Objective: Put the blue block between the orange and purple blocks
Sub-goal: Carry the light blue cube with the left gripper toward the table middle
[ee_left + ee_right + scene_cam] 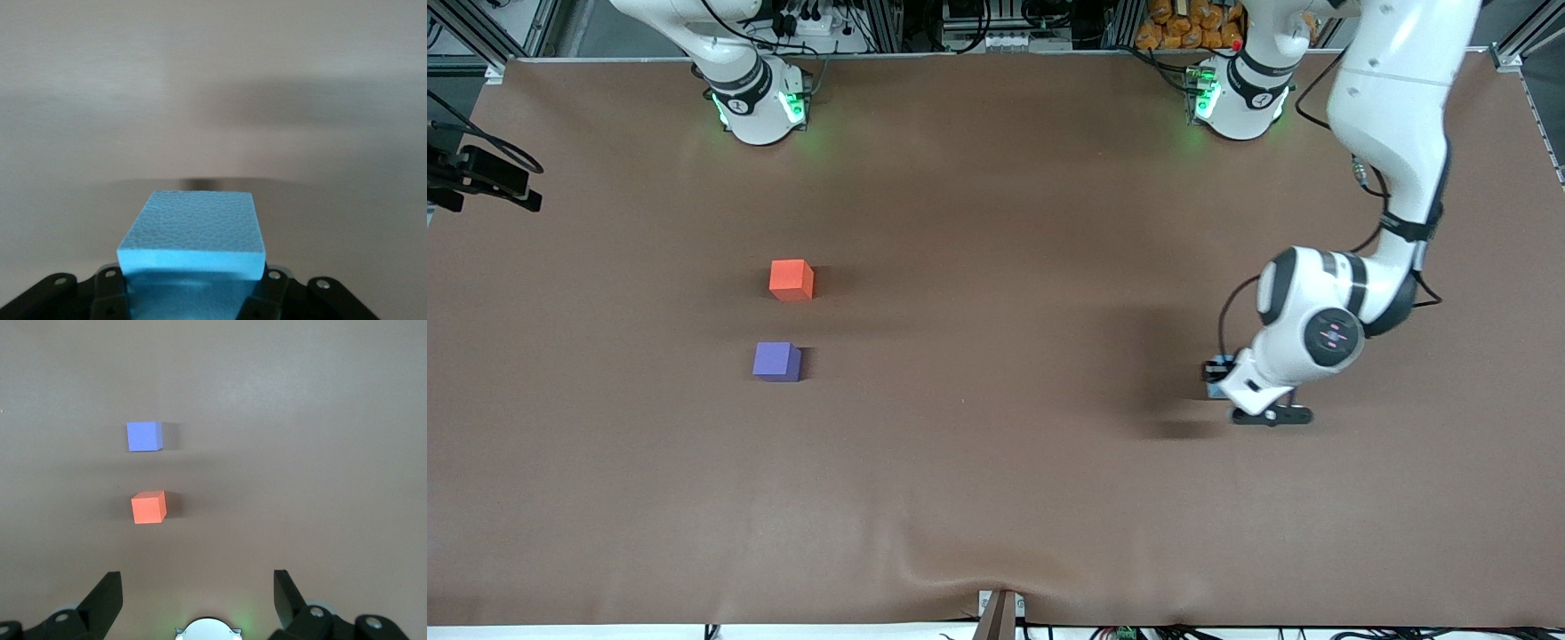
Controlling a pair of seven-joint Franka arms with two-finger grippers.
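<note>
The desk (996, 462) is covered by a brown cloth that spans the front view, with both robot bases standing along its 12 o'clock edge.

The left arm (1392, 116) rises from its base at about 1 o'clock and bends down toward 4 o'clock from the desk's centre. Its end effector (1227, 384) sits low over the cloth at the left arm's end of the desk, casting a dark shadow beside it. In the left wrist view the left end effector (191, 283) has its fingers closed against the two sides of the blue block (193, 237), gripping it; only a sliver of the blue block (1217, 376) shows in the front view, tucked under the wrist. The block is lifted off the cloth.

The right arm (729, 53) waits above its base at about 11 o'clock. The right end effector (198, 600) is spread wide and holds nothing, looking down on the cloth.

The orange block (791, 280) lies at 9 o'clock from the desk's centre, toward the right arm's end. The purple block (776, 362) sits at its 6 o'clock, nearer the front camera, with a strip of bare cloth between them. Both are well apart from the blue block.
</note>
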